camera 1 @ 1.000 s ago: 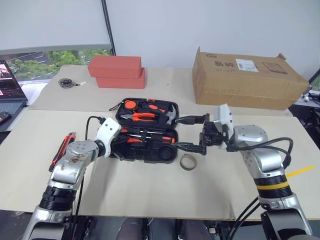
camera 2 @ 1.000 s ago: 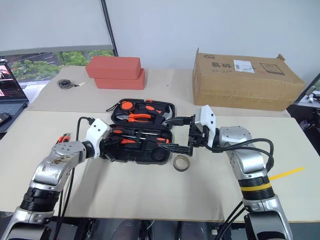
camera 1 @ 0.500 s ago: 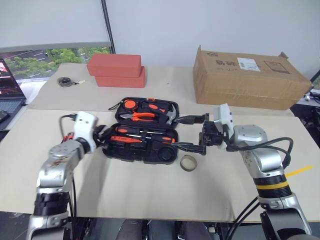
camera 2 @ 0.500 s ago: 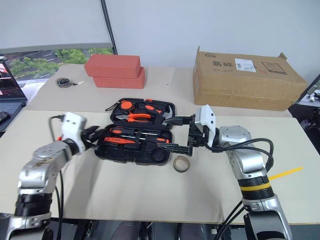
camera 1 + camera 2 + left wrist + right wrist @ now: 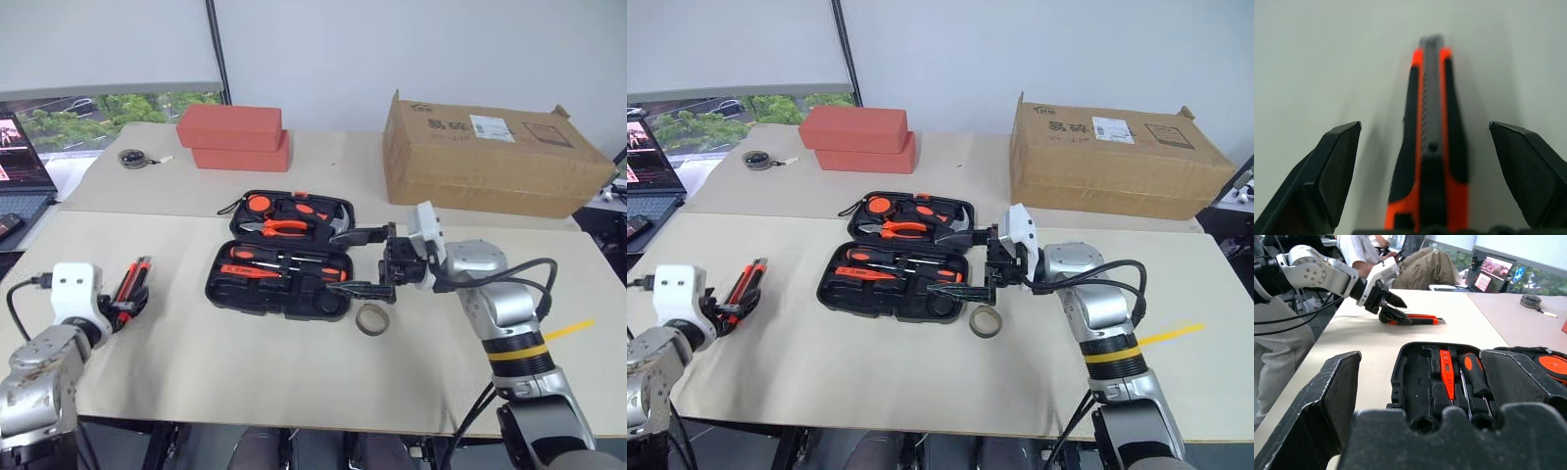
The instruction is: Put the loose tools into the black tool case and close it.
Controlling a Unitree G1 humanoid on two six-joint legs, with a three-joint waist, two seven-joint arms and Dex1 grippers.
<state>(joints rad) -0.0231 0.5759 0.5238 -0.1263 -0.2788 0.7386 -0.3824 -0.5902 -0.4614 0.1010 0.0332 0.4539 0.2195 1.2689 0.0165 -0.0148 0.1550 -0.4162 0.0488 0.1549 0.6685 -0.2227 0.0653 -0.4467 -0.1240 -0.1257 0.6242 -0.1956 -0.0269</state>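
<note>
My left pincer (image 5: pixel 1425 171) fingers apart astride the knife (image 5: pixel 1431 147) lying on the counter (image 5: pixel 245 362), my right pincer (image 5: pixel 965 264) apart at the open case (image 5: pixel 892 269) edge, tape ring (image 5: pixel 985 319) beside the case, screwdrivers (image 5: pixel 1469 377) slotted inside

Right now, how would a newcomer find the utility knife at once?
Start at the open black tool case in the middle of the table, then look far to the robot's left. The utility knife lies flat there, between the fingers of the open left tool. It is the single black-orange tool outside the case.
</note>
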